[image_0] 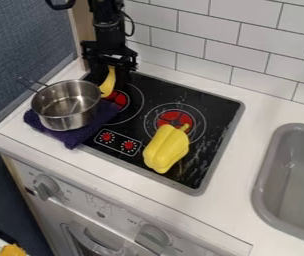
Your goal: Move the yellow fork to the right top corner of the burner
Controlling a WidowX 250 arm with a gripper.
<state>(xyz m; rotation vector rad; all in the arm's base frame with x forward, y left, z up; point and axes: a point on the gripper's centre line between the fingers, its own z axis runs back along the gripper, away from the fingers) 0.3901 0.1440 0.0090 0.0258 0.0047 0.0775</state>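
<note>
The black gripper (109, 66) hangs over the back left part of the black stove top (211, 105). Directly below it is a slim, curved yellow piece (108, 83), which appears to be the yellow fork. Its upper end meets the gripper, and its lower end is beside the pot's right rim, over the left burner ring. Whether the gripper holds it cannot be made out against the dark stove.
A metal pot (66, 106) sits on a folded purple cloth (81, 131) at the left. A yellow bell pepper (166, 149) lies over the front right burner area. Tiled wall (201, 30) stands behind; a grey sink (295, 180) is at the right.
</note>
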